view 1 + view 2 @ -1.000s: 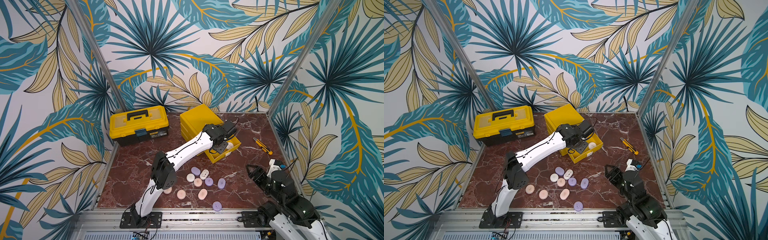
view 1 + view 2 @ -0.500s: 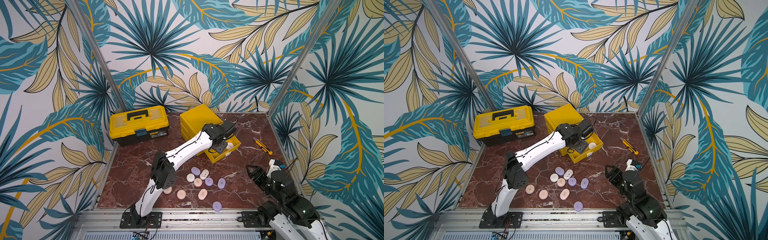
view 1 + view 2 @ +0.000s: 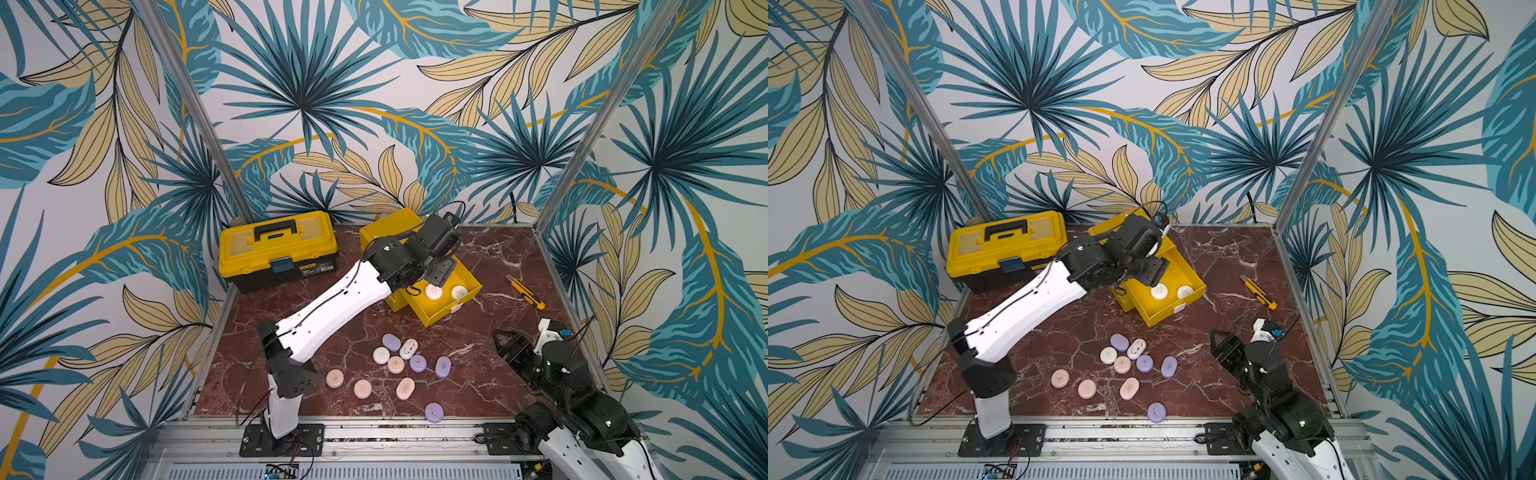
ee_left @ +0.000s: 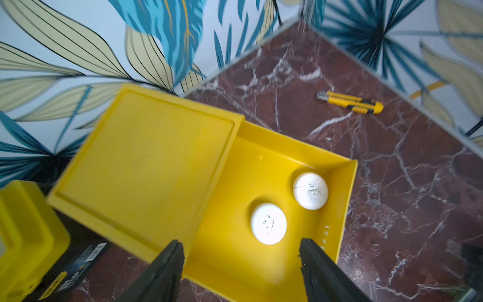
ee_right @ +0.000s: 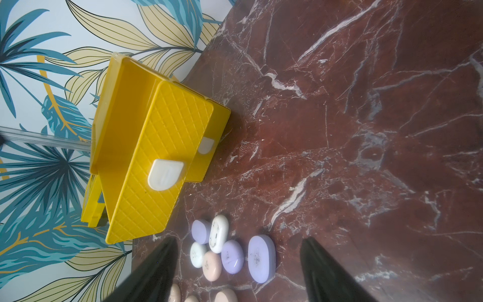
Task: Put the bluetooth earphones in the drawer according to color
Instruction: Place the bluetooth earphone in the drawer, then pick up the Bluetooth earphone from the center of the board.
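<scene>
The yellow chest [image 3: 386,226] stands at the back of the table with its top drawer [image 3: 440,318] pulled out. Two white bluetooth earphones [image 4: 268,223] [image 4: 310,191] lie in that drawer. My left gripper [image 4: 241,243] hangs open just above the drawer [image 4: 342,198], holding nothing. Several more white, purple and pink earphones [image 3: 399,361] lie loose on the marble in the middle. One purple case [image 3: 434,412] sits alone near the front edge. My right gripper [image 3: 505,340] is open and empty, low at the right, facing the cluster [image 5: 232,256].
A yellow toolbox [image 3: 277,249] with a black handle stands at the back left beside the chest. A yellow-black utility knife [image 3: 525,292] lies near the right wall. Leaf-patterned walls close in the table on three sides.
The left jaws have opened wider over the drawer, while the arm has risen. The right arm has not moved.
</scene>
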Robot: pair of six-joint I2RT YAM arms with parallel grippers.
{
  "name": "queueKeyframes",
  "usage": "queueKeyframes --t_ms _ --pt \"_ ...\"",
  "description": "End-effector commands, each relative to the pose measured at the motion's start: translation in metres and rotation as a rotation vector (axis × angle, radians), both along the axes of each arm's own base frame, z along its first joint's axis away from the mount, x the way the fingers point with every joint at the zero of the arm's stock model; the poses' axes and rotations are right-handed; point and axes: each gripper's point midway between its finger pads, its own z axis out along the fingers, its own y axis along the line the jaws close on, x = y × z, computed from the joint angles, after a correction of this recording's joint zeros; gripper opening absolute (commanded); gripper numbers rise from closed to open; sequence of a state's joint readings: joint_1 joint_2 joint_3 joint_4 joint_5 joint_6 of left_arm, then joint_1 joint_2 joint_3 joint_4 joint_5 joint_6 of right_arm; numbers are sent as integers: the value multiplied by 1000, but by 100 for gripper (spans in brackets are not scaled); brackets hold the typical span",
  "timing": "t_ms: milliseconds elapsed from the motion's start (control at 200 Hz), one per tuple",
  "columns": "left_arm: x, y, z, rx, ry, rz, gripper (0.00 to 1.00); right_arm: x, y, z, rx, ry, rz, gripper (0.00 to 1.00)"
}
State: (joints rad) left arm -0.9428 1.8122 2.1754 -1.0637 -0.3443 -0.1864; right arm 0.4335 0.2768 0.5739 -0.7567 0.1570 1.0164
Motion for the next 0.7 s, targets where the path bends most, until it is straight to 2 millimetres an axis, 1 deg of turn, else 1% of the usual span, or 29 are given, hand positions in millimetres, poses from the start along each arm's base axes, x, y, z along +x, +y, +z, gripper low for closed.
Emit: queueKeyframes --t_ms 0,5,65,160,220,281,316,441,546,656,696 --pt "-12 37 20 -16 -66 75 77 0 -3 0 -15 5 -11 79" --pt "-12 39 22 -21 -69 79 78 0 -3 0 -14 5 -11 79" --pt "-21 60 14 -16 -61 116 78 0 -3 1 -15 6 -13 79" --pt "-38 88 -16 8 -5 163 78 1 -2 1 -16 9 -8 79" --pt "-48 103 -42 21 43 191 78 1 -2 1 -15 8 -7 79" --pt "-59 113 -66 23 95 210 78 2 -1 1 -17 10 -6 79" --pt "-65 116 -78 16 124 217 78 2 -1 1 -16 8 -8 79" --pt "-85 131 -133 32 241 256 78 2 -1 3 -13 4 -5 79" --pt "-98 143 -172 52 315 294 78 1 -1 6 -8 -3 -3 79" --pt "-105 142 -205 30 380 301 78 1 0 6 -9 1 0 79" --pt "-105 139 -215 21 396 304 78 1 0 5 -8 2 1 79"
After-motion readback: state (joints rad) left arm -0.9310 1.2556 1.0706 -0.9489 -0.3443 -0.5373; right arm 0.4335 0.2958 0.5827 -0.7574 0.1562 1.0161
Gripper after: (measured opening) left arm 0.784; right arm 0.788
